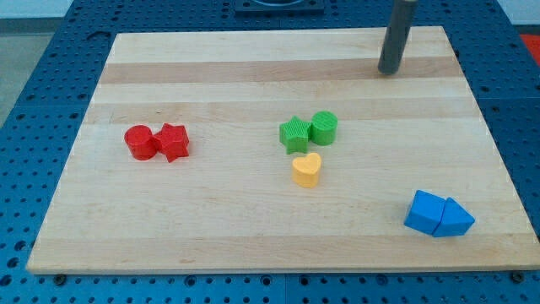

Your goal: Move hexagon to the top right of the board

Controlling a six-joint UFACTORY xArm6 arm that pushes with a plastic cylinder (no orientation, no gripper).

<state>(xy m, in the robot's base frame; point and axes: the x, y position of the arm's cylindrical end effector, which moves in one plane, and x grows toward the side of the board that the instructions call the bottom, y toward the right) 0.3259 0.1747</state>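
My tip [388, 73] is near the board's top right, far from every block. A red cylinder [140, 142] and a red angular block [173, 142], which may be the hexagon, touch each other at the view's left. A green star [294, 134] and a green cylinder [324, 127] sit together at the middle. A yellow heart [306, 170] lies just below them. A blue cube [423, 212] and a blue triangle [456, 219] touch at the bottom right.
The wooden board [211, 228] lies on a blue perforated table [34, 93]. The board's right edge runs close to my tip and to the blue blocks.
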